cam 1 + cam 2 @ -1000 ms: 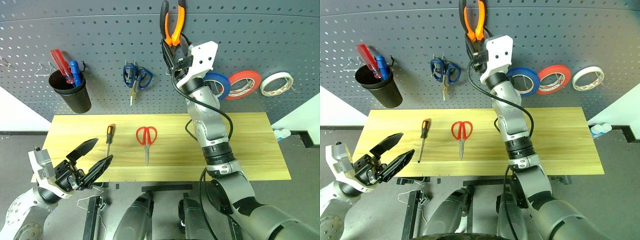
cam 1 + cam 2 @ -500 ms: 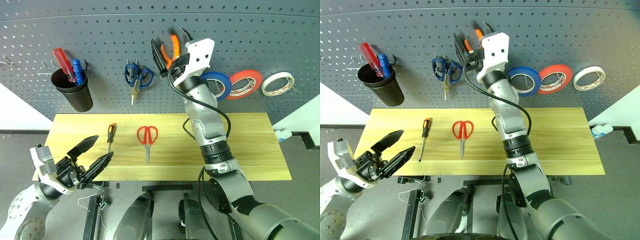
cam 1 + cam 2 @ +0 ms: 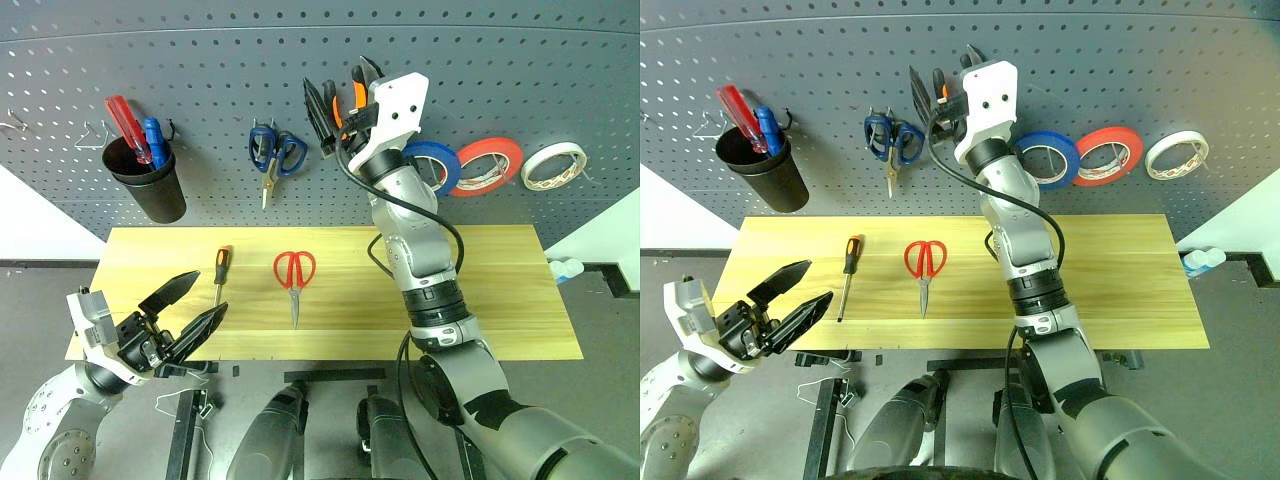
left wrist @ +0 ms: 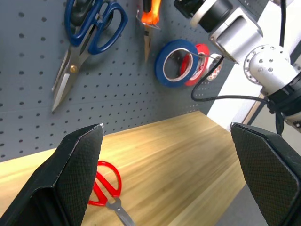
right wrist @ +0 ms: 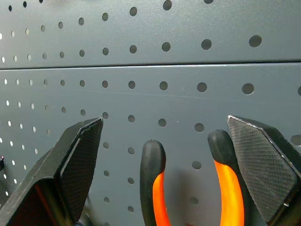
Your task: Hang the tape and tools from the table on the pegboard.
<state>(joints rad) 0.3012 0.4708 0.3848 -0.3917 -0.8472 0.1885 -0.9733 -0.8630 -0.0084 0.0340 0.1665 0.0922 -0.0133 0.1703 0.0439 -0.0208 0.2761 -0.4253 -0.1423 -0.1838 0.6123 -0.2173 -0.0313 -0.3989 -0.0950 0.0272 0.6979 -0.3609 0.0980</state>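
Observation:
The orange-and-black pliers (image 3: 357,98) hang against the dark grey pegboard (image 3: 520,70), handles up. My right gripper (image 3: 338,76) stands open around them, and in the right wrist view the two handles (image 5: 157,188) rise between its spread fingers. The blue tape (image 3: 441,166) hangs on the pegboard just right of that arm. Red-handled scissors (image 3: 293,273) and the thin orange-and-black screwdriver (image 3: 219,271) lie on the wooden table (image 3: 500,290). My left gripper (image 3: 186,310) hovers open and empty off the table's front left corner.
A black cup (image 3: 152,186) holding a red and a blue screwdriver hangs at the board's left. Blue-handled scissors (image 3: 272,154) hang left of the pliers. A red-orange roll (image 3: 488,165) and a white roll (image 3: 553,166) hang right of the blue tape.
My right gripper has opened off the pliers, which have come down from high on the board to rest between its spread fingers. The left gripper has stayed put.

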